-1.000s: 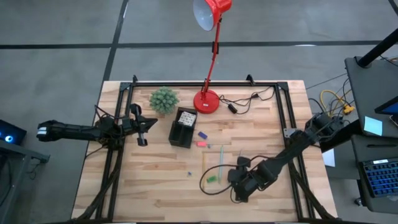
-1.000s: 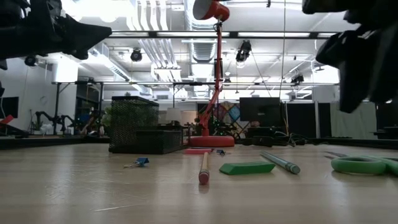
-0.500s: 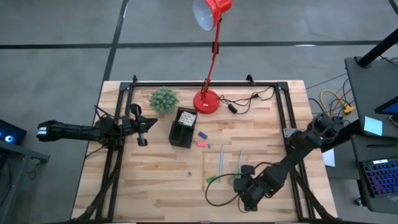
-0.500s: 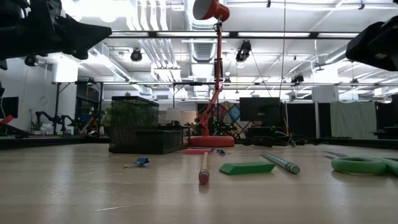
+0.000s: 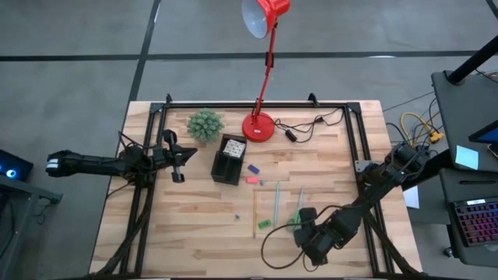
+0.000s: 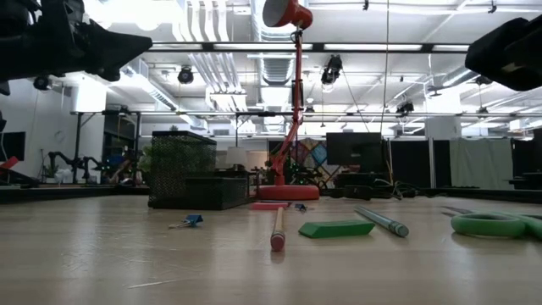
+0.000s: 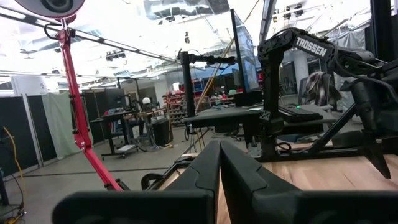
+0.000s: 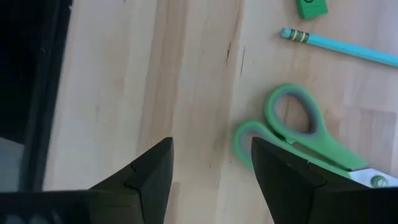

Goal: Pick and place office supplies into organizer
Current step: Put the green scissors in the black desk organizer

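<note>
The black organizer stands mid-table, with a white dotted pad at its far end. Nearer the table's near edge lie a yellow pencil, a teal pencil, a green piece and green-handled scissors. My right gripper hangs open above the table, its fingers just off the scissors' handle loops, touching nothing. My left gripper waits shut, left of the organizer, raised off the table.
A pink pad and a purple piece lie right of the organizer, a small clip nearer the near edge. The red lamp base, its cord and the green plant stand by the far edge.
My right gripper has risen toward the low view's top right corner and drawn back a little toward the table's near edge, uncovering the scissors in the high view. The supplies on the table have stayed where they were.
</note>
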Available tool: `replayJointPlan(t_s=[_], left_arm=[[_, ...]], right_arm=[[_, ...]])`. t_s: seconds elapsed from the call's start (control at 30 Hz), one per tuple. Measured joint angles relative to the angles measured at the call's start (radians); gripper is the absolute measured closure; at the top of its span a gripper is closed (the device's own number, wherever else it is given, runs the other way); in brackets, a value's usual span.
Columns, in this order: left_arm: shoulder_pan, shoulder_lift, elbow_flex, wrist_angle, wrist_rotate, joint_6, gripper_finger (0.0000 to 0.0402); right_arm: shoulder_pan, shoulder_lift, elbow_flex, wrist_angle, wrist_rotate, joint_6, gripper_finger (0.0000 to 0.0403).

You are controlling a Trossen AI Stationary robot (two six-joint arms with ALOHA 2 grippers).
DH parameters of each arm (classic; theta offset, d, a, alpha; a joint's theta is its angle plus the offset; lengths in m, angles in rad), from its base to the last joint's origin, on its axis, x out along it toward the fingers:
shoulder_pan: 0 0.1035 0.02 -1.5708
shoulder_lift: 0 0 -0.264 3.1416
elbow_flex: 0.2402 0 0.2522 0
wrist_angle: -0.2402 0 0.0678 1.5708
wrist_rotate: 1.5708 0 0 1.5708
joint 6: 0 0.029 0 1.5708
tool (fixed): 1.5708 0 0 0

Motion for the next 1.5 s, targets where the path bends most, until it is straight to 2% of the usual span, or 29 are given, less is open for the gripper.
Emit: replayJointPlan(t_s=[0.8,1.03,1.23,1.5], left_arm=[[0.0,0.006,0.0,-0.001,0.0,0.0,0.0402],[0.0,0.006,0.0,-0.001,0.0,0.0,0.0402],[0.0,0.006,0.0,-0.001,0.0,0.0,0.0402],[0.0,0.008,0.0,0.0,0.0,0.0,0.0402]], right_arm=[[0.0,0.0,-0.08,0.005,0.053,-0.033,0.0197],[-0.002,0.0,-0.111,0.107,0.059,-0.087,0.0197],[-0.002,0.001,-0.116,0.118,0.061,-0.112,0.0197],[-0.002,0.067,-0.112,0.126,0.058,-0.142,0.0197]])
